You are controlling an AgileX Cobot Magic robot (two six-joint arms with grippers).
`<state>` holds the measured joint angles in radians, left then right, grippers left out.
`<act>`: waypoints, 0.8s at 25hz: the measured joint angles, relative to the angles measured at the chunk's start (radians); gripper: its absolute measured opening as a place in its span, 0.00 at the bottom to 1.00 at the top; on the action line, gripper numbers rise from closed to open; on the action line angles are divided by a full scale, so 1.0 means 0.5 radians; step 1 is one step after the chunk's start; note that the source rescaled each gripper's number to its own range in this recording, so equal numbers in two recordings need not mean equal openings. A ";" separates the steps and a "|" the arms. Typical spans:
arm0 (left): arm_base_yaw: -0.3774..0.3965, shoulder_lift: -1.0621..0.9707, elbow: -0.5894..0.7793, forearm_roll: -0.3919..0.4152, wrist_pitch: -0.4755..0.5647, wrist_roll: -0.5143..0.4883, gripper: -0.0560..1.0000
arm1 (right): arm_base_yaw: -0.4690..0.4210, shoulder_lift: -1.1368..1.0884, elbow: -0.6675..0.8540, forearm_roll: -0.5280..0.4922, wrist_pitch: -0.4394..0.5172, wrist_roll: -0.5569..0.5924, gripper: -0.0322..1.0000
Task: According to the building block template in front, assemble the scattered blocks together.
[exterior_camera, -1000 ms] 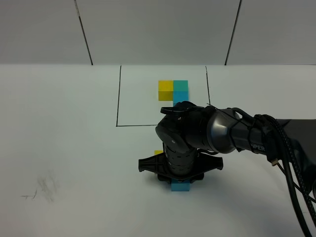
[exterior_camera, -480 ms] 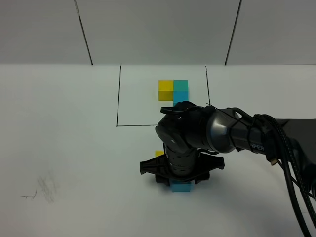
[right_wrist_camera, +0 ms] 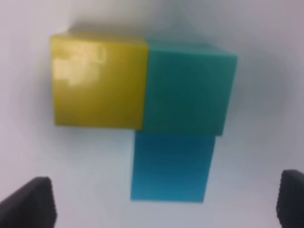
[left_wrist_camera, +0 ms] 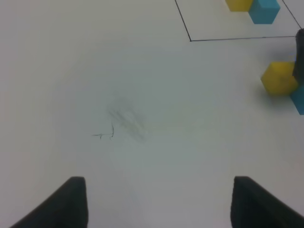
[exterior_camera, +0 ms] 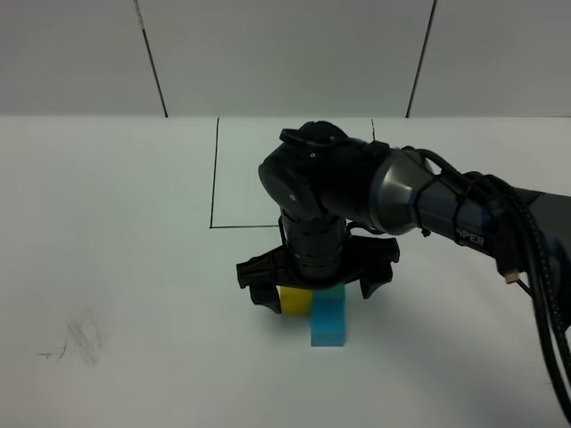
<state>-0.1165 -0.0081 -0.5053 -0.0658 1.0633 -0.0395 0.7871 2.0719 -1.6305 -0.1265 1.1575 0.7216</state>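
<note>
While the right gripper (exterior_camera: 317,287) hangs spread wide above them, yellow cube (right_wrist_camera: 99,80), teal-green cube (right_wrist_camera: 187,90) and sky-blue cube (right_wrist_camera: 171,166) sit joined (L-shape). Left gripper (left_wrist_camera: 156,202) is part open, holding nothing.

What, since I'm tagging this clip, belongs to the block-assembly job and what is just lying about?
Job: yellow cube, teal-green cube and sky-blue cube, touching in an L; building block template in its black outline; right claw, open above the cubes.

Lying about: grey smudge on the table; left claw, open, holding nothing.
</note>
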 joint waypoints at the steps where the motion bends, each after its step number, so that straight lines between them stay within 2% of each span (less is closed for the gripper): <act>1: 0.000 0.000 0.000 0.000 0.000 0.000 0.43 | 0.008 -0.042 -0.014 -0.008 0.018 -0.013 0.92; 5: 0.000 0.000 0.000 0.000 0.000 0.000 0.43 | 0.011 -0.287 -0.026 -0.173 0.083 -0.056 0.86; 13: 0.000 0.000 0.000 0.000 0.000 0.000 0.43 | -0.053 -0.830 -0.026 -0.909 0.099 -0.274 0.84; 15: 0.000 0.000 0.000 0.000 0.000 0.000 0.43 | -0.180 -0.961 -0.026 -1.118 0.099 -0.402 0.84; 17: 0.000 0.000 0.000 0.000 0.000 0.000 0.43 | -0.364 -1.091 -0.026 -1.217 0.101 -0.579 0.84; 20: 0.000 0.000 0.000 0.000 0.000 0.000 0.43 | -0.765 -1.331 -0.028 -1.145 0.104 -0.988 0.84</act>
<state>-0.1165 -0.0081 -0.5053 -0.0658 1.0633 -0.0395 0.4045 1.4065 -1.6444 -0.6988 1.2096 0.2278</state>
